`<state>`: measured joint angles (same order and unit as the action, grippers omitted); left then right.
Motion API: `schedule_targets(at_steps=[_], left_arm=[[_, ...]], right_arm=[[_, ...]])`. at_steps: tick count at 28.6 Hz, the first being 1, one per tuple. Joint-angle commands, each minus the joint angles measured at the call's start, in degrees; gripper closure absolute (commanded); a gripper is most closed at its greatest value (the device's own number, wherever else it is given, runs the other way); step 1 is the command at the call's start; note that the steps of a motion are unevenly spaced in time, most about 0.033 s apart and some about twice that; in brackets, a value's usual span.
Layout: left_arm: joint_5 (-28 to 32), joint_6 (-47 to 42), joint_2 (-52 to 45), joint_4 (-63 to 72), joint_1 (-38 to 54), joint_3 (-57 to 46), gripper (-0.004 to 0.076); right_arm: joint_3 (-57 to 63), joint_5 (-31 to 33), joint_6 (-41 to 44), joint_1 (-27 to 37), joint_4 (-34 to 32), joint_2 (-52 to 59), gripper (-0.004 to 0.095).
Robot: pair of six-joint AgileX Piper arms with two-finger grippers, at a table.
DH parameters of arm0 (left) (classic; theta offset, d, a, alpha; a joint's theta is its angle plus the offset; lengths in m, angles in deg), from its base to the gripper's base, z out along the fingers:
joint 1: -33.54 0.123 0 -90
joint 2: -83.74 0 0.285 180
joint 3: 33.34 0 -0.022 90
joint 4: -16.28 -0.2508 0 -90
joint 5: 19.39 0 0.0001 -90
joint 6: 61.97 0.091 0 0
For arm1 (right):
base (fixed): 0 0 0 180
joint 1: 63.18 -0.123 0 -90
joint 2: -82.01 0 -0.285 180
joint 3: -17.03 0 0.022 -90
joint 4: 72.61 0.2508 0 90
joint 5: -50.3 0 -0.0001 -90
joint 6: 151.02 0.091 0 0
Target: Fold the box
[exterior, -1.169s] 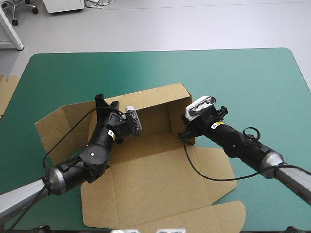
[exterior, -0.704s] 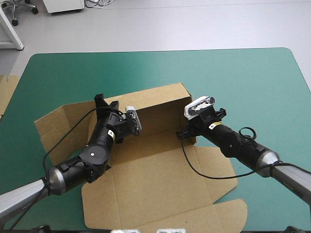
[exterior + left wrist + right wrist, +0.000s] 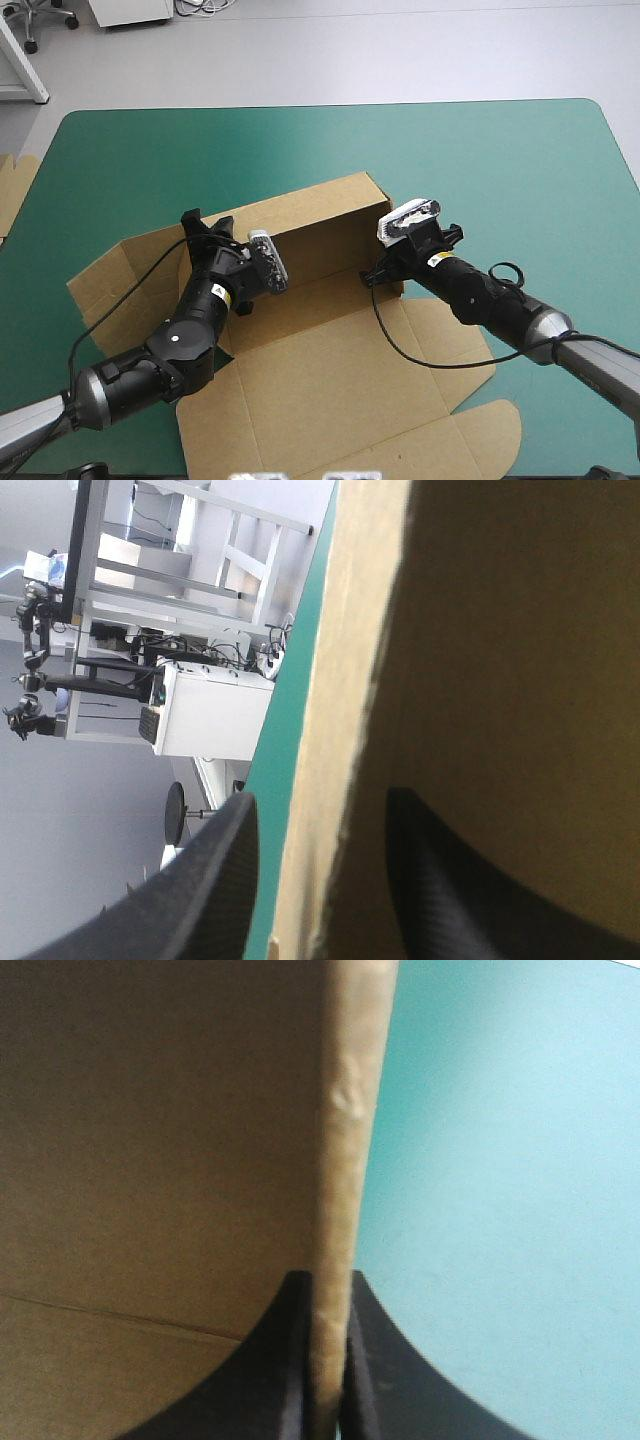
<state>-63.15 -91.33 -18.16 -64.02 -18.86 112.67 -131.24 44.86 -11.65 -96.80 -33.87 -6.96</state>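
**Surface.** The table [image 3: 520,170] carries a teal-green cover. The box [image 3: 330,380] lies at the middle of it. The cover is bare beyond the box's far side and off its right end. Past the table's edge, left of the box, the edge of a further piece of brown board [image 3: 14,190] shows. Pale grey floor [image 3: 400,50] runs beyond the table, far behind the box.

**Box.** The box is a partly raised sheet.
- One long wall stands along the far side of its floor.
- A short end wall stands at its right end and meets the long wall at a corner.
- The broad near panel and its flaps lie flat on the cover.
- At the left end a flap spreads outward.

**High view only.** This view gives the whole layout. The left gripper [image 3: 205,222] sits at the left end of the box and the right gripper [image 3: 373,276] at the near edge of the right end wall. Neither finger gap can be read here.

**Left wrist view only.** The left gripper [image 3: 320,815] has its black fingers standing well apart. A standing brown panel rises between them, with one finger on each side. The inner finger lies close against the board face. Whether it presses on the face cannot be told.

**Right wrist view only.** The right gripper [image 3: 328,1285] is nearly closed. The edge of the end wall is pinched between its two black fingers and runs straight ahead of them. The box's inner face lies to one side of this edge and bare teal-green cover to the other.
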Motion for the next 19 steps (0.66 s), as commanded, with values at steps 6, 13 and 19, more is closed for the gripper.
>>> schedule_targets(at_steps=[6,13,19], left_arm=[[-7.8,-0.5,-1.5,-1.2,-11.8,1.5,0.0384],[-17.8,-1.2,-1.5,-1.1,-17.2,4.8,0.0485],[-17.5,0.3,-1.5,4.2,-17.5,14.5,0.0731]], right_arm=[[-1.6,-3.0,-0.9,-0.2,-1.3,1.2,0.0907],[-1.6,-3.1,-0.5,-0.2,-1.3,1.2,0.0907],[-1.6,-3.3,-0.3,-0.2,-1.3,1.2,0.0907]])
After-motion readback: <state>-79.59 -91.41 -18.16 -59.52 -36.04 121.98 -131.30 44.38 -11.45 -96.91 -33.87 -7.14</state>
